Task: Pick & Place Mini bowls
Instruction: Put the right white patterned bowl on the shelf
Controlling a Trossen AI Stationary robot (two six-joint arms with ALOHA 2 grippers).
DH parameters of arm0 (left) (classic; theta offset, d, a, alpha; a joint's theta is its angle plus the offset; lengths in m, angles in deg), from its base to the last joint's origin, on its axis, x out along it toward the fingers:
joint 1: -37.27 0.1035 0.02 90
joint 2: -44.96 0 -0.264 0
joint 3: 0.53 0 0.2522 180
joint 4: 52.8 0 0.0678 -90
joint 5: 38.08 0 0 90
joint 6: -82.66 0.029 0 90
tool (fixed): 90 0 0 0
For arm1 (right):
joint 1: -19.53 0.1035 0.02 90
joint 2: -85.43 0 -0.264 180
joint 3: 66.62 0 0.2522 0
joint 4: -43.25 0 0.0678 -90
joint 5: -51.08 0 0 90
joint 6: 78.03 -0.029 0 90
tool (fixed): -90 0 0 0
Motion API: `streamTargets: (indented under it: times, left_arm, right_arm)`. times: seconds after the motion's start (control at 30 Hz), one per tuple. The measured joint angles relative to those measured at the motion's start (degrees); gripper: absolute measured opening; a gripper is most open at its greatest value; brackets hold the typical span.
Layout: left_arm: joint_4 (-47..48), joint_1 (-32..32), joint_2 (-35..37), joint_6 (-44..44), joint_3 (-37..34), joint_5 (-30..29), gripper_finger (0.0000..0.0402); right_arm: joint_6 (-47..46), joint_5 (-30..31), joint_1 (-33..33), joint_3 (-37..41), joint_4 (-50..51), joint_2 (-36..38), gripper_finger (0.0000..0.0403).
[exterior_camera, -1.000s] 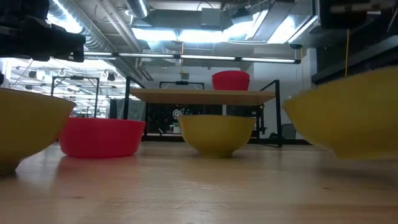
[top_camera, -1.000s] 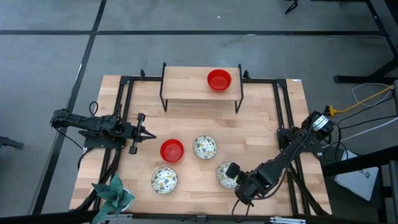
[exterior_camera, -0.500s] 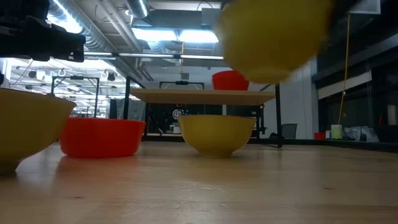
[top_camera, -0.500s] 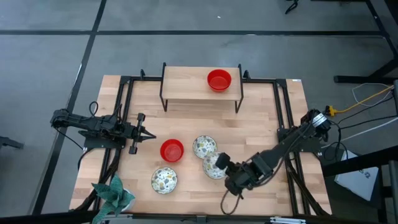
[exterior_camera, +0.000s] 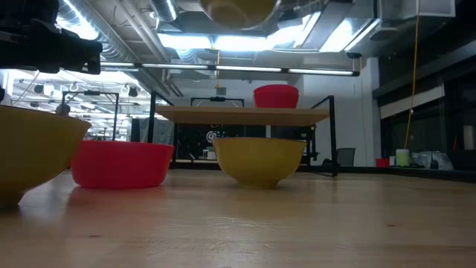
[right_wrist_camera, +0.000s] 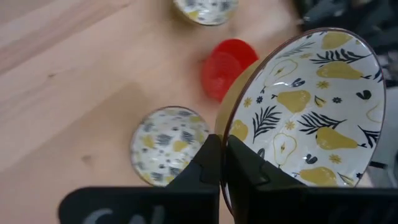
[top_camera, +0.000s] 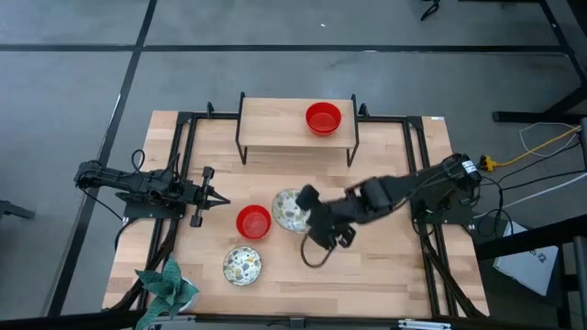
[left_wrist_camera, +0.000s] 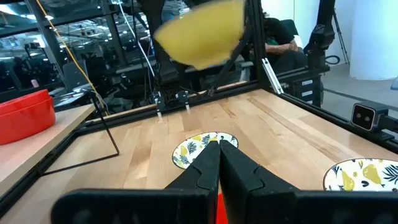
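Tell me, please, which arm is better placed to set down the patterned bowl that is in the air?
The right: its claw already grips the lifted patterned bowl by the rim, above the table; the left claw waits shut at the table's left.

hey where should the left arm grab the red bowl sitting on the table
By its rim. The red bowl sits upright and open-topped, so come from above, one jaw inside the wall, one outside, on the side facing the left gripper, away from the patterned bowl.

held bowl [exterior_camera: 239, 10]: top cut off | blurred [left_wrist_camera: 202, 38]
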Motion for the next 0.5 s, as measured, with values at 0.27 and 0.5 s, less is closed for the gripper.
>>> streamTargets:
  times: [0.27, 0.5]
  left_arm:
    - [-0.01, -0.01, -0.01, 0.02, -0.01, 0.0, 0.0004]
    - [-0.01, -0.02, -0.01, 0.0, 0.01, 0.0, 0.0004]
  right_arm:
    - [3.2, -3.62, -8.77, -5.4, 0.69, 0.0, 0.0009]
    - [3.54, -5.48, -16.74, -7.28, -0.08, 0.02, 0.0009]
